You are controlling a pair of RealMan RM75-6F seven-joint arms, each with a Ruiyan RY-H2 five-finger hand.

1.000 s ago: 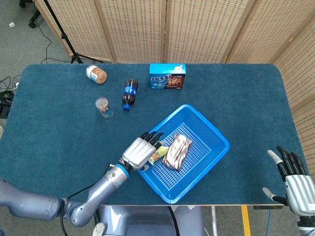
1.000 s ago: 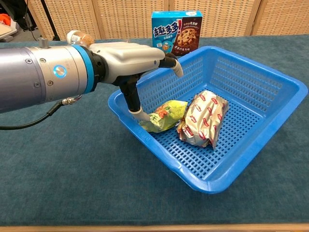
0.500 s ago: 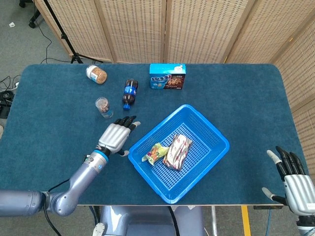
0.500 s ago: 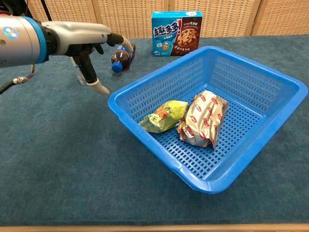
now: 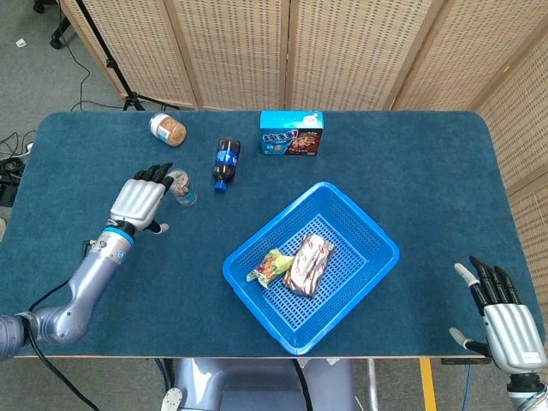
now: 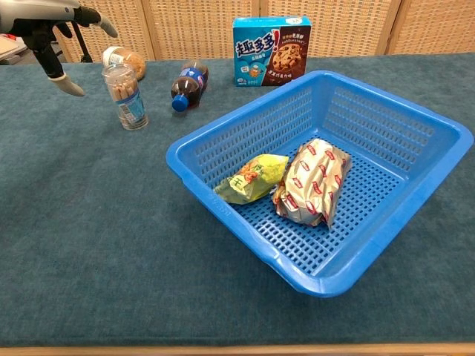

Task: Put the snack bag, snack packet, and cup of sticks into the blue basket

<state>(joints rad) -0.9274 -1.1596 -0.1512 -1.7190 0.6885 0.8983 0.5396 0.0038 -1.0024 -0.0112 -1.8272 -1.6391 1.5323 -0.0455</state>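
The left hand [image 5: 137,201] hovers empty, fingers spread, beside the upright cup of sticks [image 5: 180,187] toward the table's [image 5: 385,154] left-far part. The green snack packet [image 5: 272,265] and silver snack bag [image 5: 308,264] lie touching in the blue basket [image 5: 377,235]. The right hand [image 5: 503,312], empty and spread, sits off the near right corner.

Blue table [image 5: 411,171] with basket [image 5: 377,257], bottle [image 5: 225,161], box [image 5: 291,133].

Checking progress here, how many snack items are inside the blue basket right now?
2. A green snack packet lies by the blue basket's left wall, with a silver snack bag beside it. None appear hidden.

Cookie box [image 6: 271,50] reads "趣多多!"; other labels are illegible
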